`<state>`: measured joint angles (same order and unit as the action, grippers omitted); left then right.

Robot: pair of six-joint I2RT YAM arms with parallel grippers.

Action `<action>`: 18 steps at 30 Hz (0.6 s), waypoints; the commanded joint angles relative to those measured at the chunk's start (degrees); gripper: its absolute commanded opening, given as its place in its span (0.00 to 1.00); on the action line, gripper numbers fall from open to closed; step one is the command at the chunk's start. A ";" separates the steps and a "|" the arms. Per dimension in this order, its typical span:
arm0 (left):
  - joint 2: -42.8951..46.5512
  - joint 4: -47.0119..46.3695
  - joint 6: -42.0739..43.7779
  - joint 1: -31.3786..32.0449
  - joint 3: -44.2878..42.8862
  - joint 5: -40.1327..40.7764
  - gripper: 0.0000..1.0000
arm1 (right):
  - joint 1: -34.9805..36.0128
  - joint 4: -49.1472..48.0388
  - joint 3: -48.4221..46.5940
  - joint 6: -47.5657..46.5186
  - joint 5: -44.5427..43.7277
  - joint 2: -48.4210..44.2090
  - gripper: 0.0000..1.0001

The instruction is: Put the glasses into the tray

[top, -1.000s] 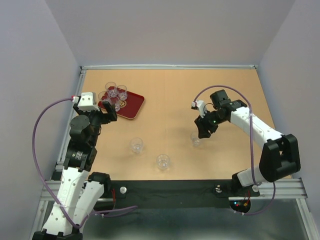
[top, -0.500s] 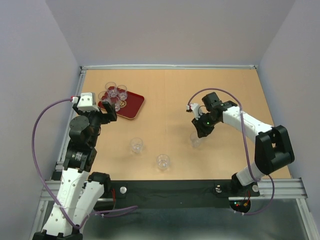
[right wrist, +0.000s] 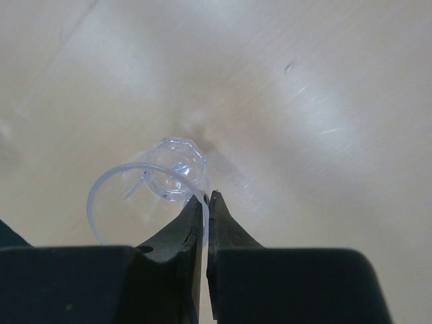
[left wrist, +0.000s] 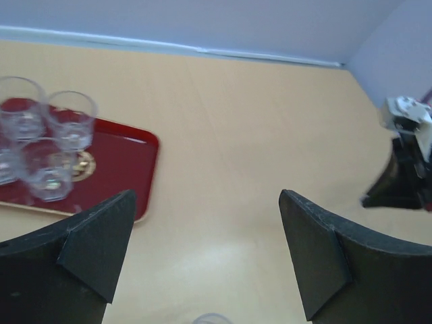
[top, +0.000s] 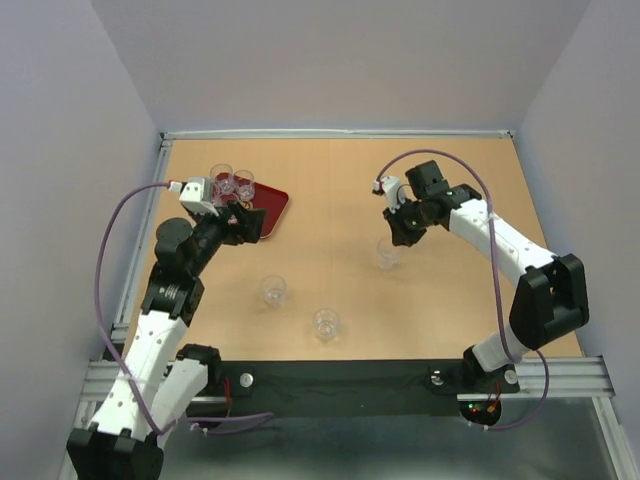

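The dark red tray (top: 272, 206) lies at the back left with several clear glasses on it, among them two at its far edge (top: 222, 178) (top: 243, 183). The left wrist view shows four of them (left wrist: 20, 118) (left wrist: 71, 120) (left wrist: 47, 169) beside the gold emblem (left wrist: 82, 164). My left gripper (top: 236, 222) (left wrist: 206, 202) hangs open over the tray's near edge, holding nothing. At mid right, my right gripper (top: 401, 236) (right wrist: 207, 196) is shut on the rim of one glass (top: 388, 253) (right wrist: 177, 172), pinching its wall; the glass tilts.
Two loose glasses stand on the bare wooden table near the front, one (top: 273, 290) left of the other (top: 325, 322). A glass rim (left wrist: 210, 318) shows at the bottom of the left wrist view. The right arm (left wrist: 405, 169) appears at that view's right edge.
My right gripper has shut on the glass's rim and carried it back, away from the table's front. My left arm swung right, from beside the tray to over its near edge.
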<state>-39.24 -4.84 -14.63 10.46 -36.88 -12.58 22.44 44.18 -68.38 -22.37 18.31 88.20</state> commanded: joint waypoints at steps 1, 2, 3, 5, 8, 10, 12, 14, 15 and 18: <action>-5.48 -10.61 -12.68 0.35 -0.65 -17.97 0.99 | 0.85 -3.92 -6.67 3.81 -3.79 -0.32 0.01; -6.71 -12.72 -15.48 0.35 -0.30 -19.57 0.99 | 1.20 -4.19 -7.38 4.26 -4.85 -0.23 0.00; -9.25 -16.30 -19.95 0.53 0.23 -21.24 0.99 | 1.55 -4.63 -8.43 4.87 -6.16 -0.05 0.00; -13.20 -18.35 -23.41 1.31 -0.20 -23.18 0.96 | 2.43 -6.21 -9.31 6.62 -8.45 -0.14 0.00; -17.69 -18.62 -25.27 5.52 -2.22 -21.01 0.94 | 3.66 -8.41 -10.89 9.45 -9.51 -0.31 0.01; -19.55 -18.63 -26.14 9.90 -3.36 -17.68 0.91 | 5.50 -9.11 -12.47 11.02 -11.26 0.04 0.01; -22.44 -18.02 -26.50 12.82 -5.12 -14.68 0.89 | 6.56 -9.11 -13.62 11.82 -12.50 0.82 0.00; -25.42 -16.79 -27.03 16.78 -7.31 -9.76 0.87 | 7.00 -9.29 -14.76 12.79 -13.29 1.35 0.00; -26.31 -16.52 -27.20 18.18 -8.02 -8.01 0.85 | 7.27 -9.73 -14.94 13.75 -14.69 1.88 0.01; -30.00 -15.82 -28.43 22.30 -10.83 -2.11 0.83 | 8.06 -10.08 -15.73 14.81 -16.46 2.76 0.00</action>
<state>-67.29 -18.20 -40.84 29.41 -42.68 -21.96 29.74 37.69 -80.73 -10.59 5.78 90.13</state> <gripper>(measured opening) 0.835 0.057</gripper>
